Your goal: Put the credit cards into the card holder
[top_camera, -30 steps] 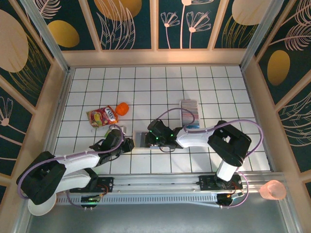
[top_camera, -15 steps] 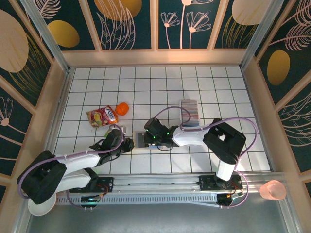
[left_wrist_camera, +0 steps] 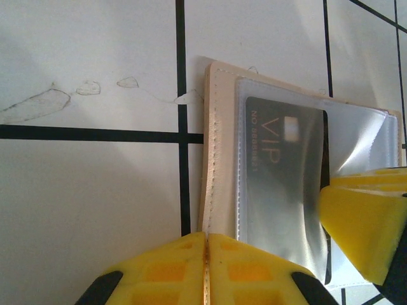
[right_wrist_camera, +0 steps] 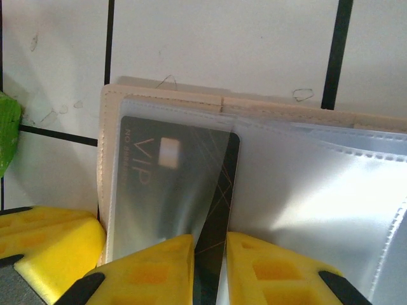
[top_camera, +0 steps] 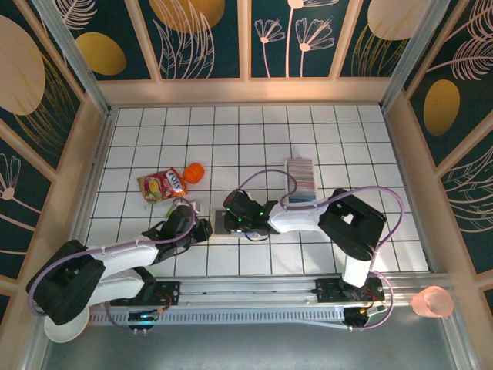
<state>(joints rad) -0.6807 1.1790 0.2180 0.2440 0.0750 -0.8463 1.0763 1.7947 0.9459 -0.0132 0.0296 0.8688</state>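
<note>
Card holder: lies open on the white tiled table, between the arms. Right gripper has its fingers parted at the edge of a dark VIP credit card, mostly under the clear sleeve. Left gripper: fingers pressed together, touching the holder's edge. Walls: teal, floral.

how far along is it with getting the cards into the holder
Done: the card holder lies open, its edge pinched by the left pincer. Now: the right pincer is parted at the edge of a dark VIP card mostly inside a clear sleeve. Left: seating it, then the credit cards stacked farther back.
</note>
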